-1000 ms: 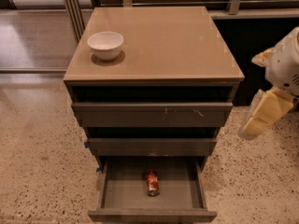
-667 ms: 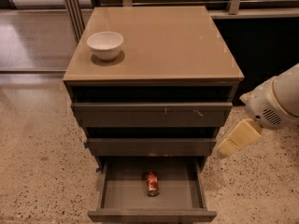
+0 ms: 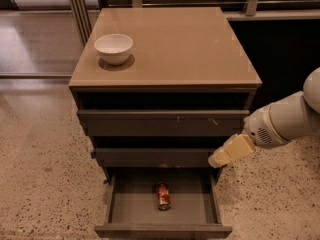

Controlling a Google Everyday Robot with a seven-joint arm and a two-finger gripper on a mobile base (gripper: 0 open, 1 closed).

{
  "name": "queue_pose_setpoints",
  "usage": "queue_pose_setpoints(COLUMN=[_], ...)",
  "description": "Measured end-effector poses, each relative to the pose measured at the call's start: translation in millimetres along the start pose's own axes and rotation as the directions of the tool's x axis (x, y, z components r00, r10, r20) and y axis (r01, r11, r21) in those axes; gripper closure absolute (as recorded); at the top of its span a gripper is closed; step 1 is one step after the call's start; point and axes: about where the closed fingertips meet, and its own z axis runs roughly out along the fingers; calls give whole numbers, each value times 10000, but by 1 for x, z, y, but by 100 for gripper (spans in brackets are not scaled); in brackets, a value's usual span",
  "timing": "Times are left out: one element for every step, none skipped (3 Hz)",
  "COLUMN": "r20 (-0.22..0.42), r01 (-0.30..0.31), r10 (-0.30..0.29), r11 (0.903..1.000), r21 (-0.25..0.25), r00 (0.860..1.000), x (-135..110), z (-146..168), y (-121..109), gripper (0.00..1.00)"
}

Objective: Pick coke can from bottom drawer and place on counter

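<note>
The coke can (image 3: 163, 196) is a small red can lying on its side in the middle of the open bottom drawer (image 3: 162, 229). The drawer is pulled out below two shut drawers. The tan counter (image 3: 170, 44) tops the cabinet. My gripper (image 3: 220, 159) comes in from the right on a white arm. Its cream-coloured tip points down and left, over the drawer's back right corner, above and to the right of the can. It holds nothing that I can see.
A white bowl (image 3: 114, 48) stands on the counter's near left part. Speckled floor lies on both sides of the cabinet. A dark railing and wall run behind it, with glass panels at the left.
My arm has swung in from the right and lower, bringing the gripper from beside the cabinet to the bottom drawer's back right corner. The can and bowl have not moved.
</note>
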Motion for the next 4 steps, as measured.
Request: queue_pose_setpoints(r20=[365, 1616, 2681, 3570], r01=[-1149, -2615, -3697, -4413], r10=[1163, 2800, 4066, 4784], r11=[9926, 9568, 9119, 8781], r21=[-387, -1270, -1784, -1849], r00=[9925, 9463, 8734, 8023], x=[20, 44, 52, 56], z=[12, 60, 106, 149], y=[26, 43, 31, -6], gripper=[0, 0, 0, 0])
